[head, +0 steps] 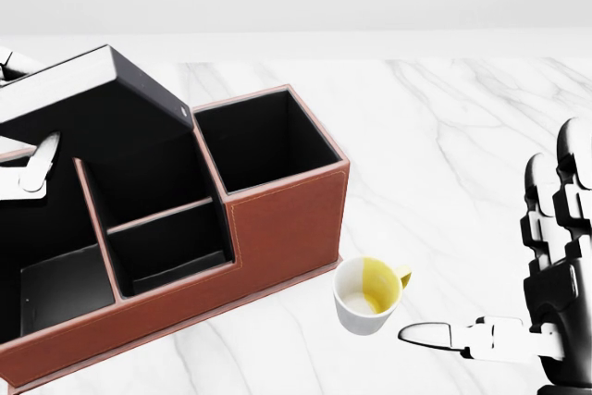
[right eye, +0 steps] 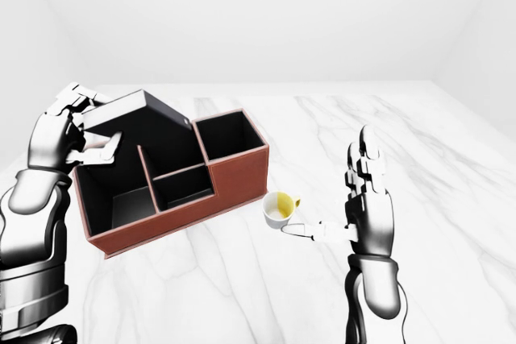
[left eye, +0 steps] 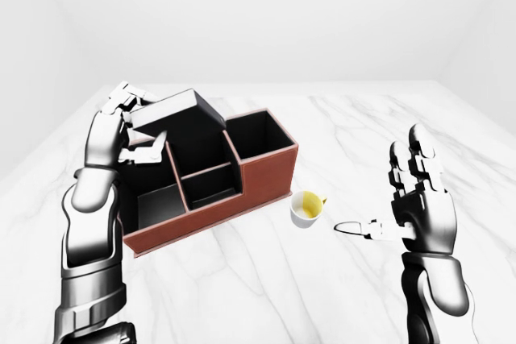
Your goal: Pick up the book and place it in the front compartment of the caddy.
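Left robot hand (left eye: 122, 122) grips book (left eye: 179, 115) – tilted above caddy (left eye: 242, 179).

White marble table (left eye: 339, 279) with grey veins, plain pale walls (left eye: 322, 14) around.

Bare simulated test room rather than any lived-in place: blank white walls (left eye: 266, 14), one white marble tabletop (left eye: 339, 130), only a leather desk caddy (head: 277, 228) and yellow-lined cup (head: 368, 295) on it.
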You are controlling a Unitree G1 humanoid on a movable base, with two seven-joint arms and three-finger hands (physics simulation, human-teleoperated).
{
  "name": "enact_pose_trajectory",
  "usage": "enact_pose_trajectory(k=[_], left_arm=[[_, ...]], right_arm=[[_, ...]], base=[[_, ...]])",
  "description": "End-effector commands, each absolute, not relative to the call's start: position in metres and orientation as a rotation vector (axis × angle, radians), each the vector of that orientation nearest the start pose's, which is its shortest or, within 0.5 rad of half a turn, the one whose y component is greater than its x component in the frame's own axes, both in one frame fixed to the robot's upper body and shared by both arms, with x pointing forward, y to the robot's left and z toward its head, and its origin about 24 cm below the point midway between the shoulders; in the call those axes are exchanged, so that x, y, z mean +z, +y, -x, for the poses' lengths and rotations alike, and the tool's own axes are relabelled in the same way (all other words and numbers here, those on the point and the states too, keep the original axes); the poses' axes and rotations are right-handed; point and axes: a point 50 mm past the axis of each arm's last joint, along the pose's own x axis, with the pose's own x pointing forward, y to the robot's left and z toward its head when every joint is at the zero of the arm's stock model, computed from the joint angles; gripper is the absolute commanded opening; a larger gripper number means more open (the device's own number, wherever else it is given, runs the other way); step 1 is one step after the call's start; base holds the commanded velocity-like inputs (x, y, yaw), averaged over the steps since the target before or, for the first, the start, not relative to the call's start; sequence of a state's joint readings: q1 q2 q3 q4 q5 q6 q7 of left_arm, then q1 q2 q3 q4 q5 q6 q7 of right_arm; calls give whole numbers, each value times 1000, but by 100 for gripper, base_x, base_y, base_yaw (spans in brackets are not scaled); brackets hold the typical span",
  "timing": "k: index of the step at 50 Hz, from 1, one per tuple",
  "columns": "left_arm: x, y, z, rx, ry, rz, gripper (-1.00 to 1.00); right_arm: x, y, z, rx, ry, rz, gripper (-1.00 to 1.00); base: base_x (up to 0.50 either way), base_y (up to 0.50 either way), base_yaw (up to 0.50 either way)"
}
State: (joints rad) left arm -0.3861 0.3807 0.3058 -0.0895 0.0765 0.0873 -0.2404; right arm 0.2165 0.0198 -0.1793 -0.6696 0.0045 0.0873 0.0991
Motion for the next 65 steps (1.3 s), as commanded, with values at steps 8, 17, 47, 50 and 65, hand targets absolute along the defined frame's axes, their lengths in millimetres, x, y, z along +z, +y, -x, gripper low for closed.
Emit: enact_pose_trajectory(k=[8, 17, 47, 50, 65], left_arm=[[181, 252, -303, 100, -342, -374, -94], [174, 259, -303, 119, -308, -361, -95], [165, 254, -323, 110, -246, -332, -94], [165, 254, -323, 110, -246, -332, -94], [155, 250, -336, 100, -188, -317, -95]], right_arm=[[137, -193, -189, -136, -355, 81, 99], [136, -192, -189, -133, -350, 80, 99], [138, -194, -188, -136, -355, 85, 99], [138, -194, -188, -136, -355, 85, 99], [135, -196, -189, -136, -344, 84, 99]], base=[[0, 0, 0], [0, 0, 0], [0, 0, 0], [0, 0, 0], [0, 0, 0]])
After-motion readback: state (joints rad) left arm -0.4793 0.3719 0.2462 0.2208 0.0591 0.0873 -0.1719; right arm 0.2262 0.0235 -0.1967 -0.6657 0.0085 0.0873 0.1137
